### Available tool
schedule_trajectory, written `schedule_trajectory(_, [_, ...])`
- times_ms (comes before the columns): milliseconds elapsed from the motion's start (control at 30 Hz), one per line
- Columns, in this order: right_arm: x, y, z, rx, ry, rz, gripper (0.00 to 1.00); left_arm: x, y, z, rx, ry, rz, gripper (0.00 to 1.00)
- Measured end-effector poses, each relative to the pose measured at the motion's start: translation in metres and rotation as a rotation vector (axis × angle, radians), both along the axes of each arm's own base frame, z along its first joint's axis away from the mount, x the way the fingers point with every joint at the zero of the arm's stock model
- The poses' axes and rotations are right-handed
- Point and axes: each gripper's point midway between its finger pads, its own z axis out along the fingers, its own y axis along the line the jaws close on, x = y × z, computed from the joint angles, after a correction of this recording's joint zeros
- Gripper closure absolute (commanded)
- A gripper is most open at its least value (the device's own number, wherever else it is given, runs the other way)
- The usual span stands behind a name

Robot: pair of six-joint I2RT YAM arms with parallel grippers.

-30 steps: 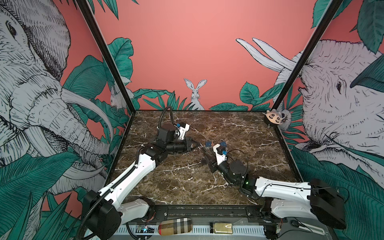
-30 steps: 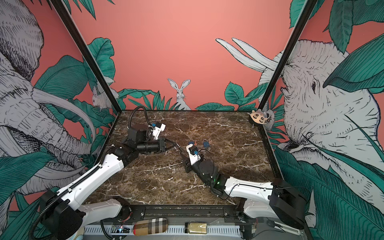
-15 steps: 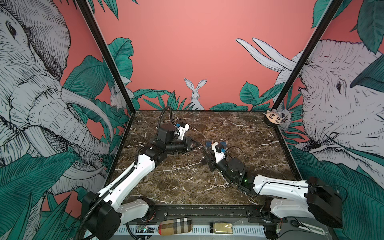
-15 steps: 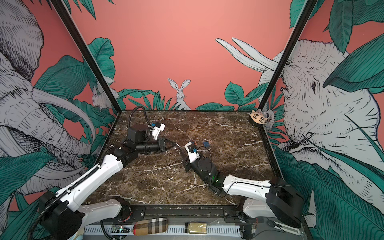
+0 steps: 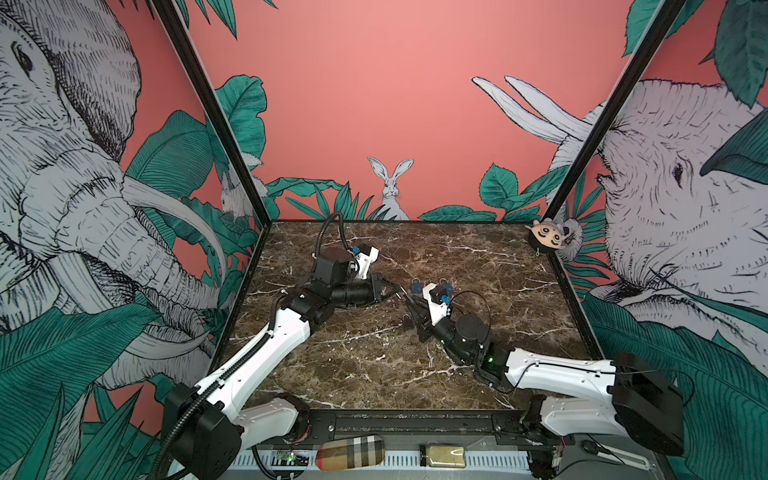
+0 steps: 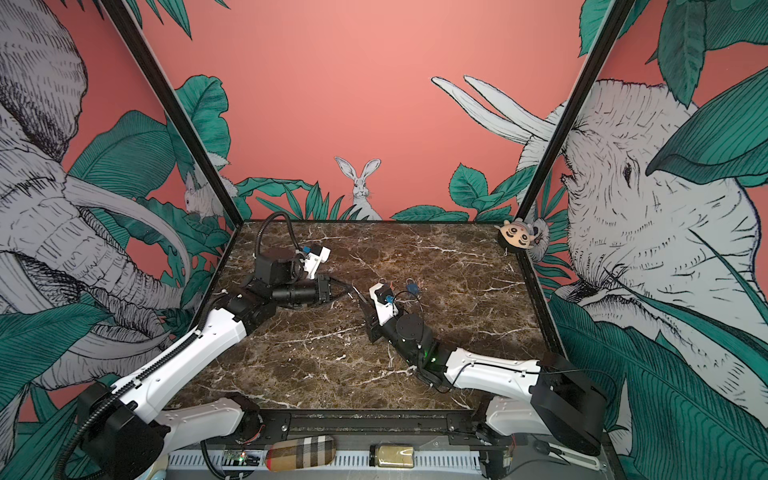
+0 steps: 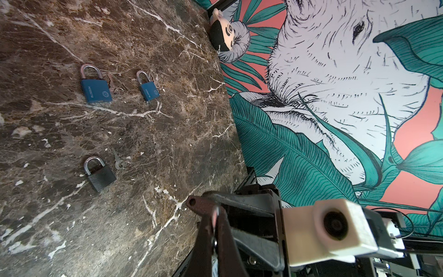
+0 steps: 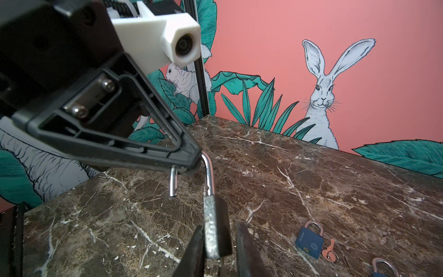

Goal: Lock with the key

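The left gripper (image 8: 189,165) is pinched tight on the shackle (image 8: 209,172) of the silver-grey padlock (image 8: 213,223) hanging just below its tips. The right gripper (image 8: 219,238) sits narrow around the body, touching on one side, a gap on the other

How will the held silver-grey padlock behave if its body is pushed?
It likely swings: the padlock is held only by its open shackle in the left fingers. Its metal body looks stiff, heavy for its size, perhaps slippery.

Padlock (image 8: 217,227): shiny metal shackle, silver-grey body. Table (image 8: 311,182): glossy brown marble.
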Motion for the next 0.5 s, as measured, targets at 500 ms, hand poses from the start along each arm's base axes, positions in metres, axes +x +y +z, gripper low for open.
schedule_trajectory(500, [-0.004,-0.004,0.013,0.052,0.124,0.07,0.96,0.003,-0.002,0.006,-0.028,-0.071,-0.019,1.0])
